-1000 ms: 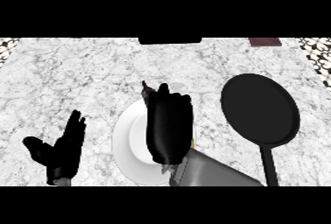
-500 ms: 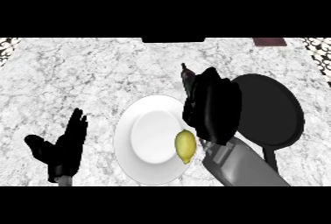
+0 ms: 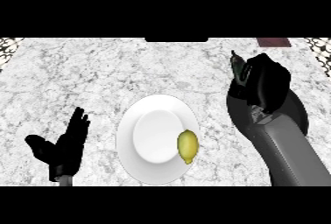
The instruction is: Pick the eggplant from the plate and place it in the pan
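My right hand (image 3: 265, 81) is curled round a dark eggplant (image 3: 237, 65), of which only the tip and stem show above the fingers. The hand hangs over the black pan (image 3: 298, 114), which is mostly hidden behind the hand and forearm. The white plate (image 3: 147, 131) lies at the centre of the counter, to the left of the hand. A yellow lemon (image 3: 187, 146) rests on the plate's right rim. My left hand (image 3: 65, 146) is open with fingers up at the lower left, apart from the plate.
The counter top is grey marble. A dark red object (image 3: 274, 42) lies at the back right edge. A dark opening (image 3: 176, 39) shows at the back centre.
My right hand has carried the eggplant from over the plate to the right, over the pan. The plate and lemon are now uncovered. The left hand has not moved.
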Robot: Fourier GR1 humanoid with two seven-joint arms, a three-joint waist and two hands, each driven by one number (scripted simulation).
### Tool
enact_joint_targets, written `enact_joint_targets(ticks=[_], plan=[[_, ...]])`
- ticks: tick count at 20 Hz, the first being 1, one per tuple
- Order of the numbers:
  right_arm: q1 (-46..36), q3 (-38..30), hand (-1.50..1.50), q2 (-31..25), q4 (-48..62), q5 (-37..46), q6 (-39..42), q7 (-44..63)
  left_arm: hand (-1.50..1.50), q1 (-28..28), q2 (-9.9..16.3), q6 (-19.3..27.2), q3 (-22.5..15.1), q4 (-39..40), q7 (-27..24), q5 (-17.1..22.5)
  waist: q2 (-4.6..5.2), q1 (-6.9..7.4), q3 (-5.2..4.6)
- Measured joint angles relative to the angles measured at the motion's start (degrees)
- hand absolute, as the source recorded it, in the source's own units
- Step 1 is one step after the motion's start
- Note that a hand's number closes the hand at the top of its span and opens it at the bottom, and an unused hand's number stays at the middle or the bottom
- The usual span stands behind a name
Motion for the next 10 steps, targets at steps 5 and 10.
enact_joint_targets(ticks=[5,10], plan=[[-0.70,-7.98,1.50,-3.09,10.81,-7.44,-8.11,-11.01,0.00,-0.41,-0.47,-0.25,-0.18,0.55,-0.35,-0.66,0.17,0.37,0.01],[-2.84,-12.96,-1.50,-5.80,24.76,-9.48,-12.98,-17.69,0.00,-0.95,-0.68,-0.18,-0.35,0.27,0.37,-1.03,0.45,1.10,0.01]])
